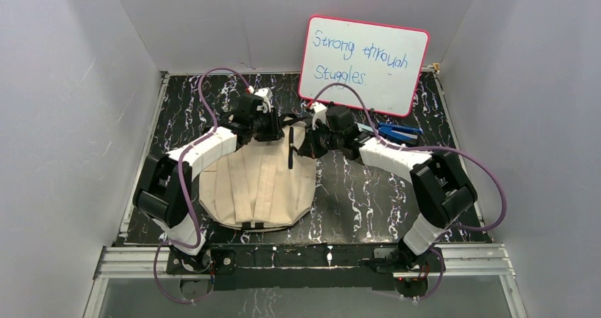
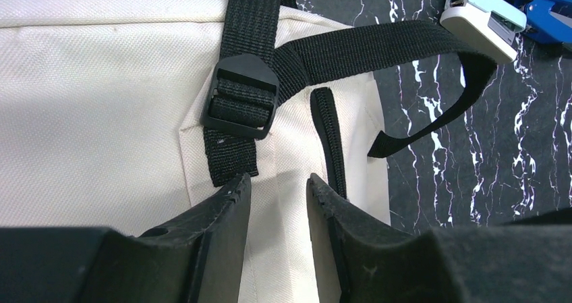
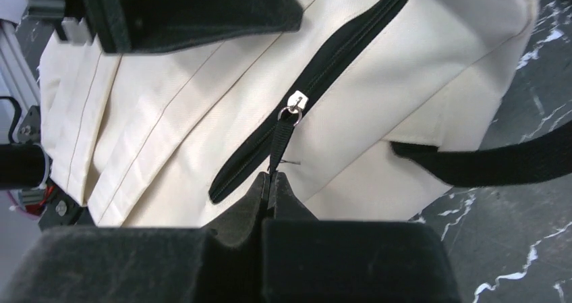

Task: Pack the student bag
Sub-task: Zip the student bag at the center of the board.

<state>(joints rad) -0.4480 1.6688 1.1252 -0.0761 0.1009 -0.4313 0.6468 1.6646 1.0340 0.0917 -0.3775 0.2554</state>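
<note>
The student bag (image 1: pixel 255 183), a cream canvas backpack, lies flat left of centre on the black marbled table. My left gripper (image 1: pixel 280 128) is at the bag's far edge. In the left wrist view its jaws (image 2: pixel 276 181) stand narrowly apart with nothing pinched between them, beside a black strap and buckle (image 2: pixel 239 97). My right gripper (image 1: pixel 306 146) is at the bag's far right corner. In the right wrist view it (image 3: pixel 270 176) is shut on the black zipper pull (image 3: pixel 280 144) hanging from the silver slider (image 3: pixel 294 106) on the dark zipper.
A whiteboard (image 1: pixel 363 63) with a pink rim leans on the back wall at the right. A pale blue stapler (image 2: pixel 482 19) and a blue clip-like item (image 1: pixel 397 130) lie on the table right of the bag. Black strap ends (image 3: pixel 485 161) trail off the bag.
</note>
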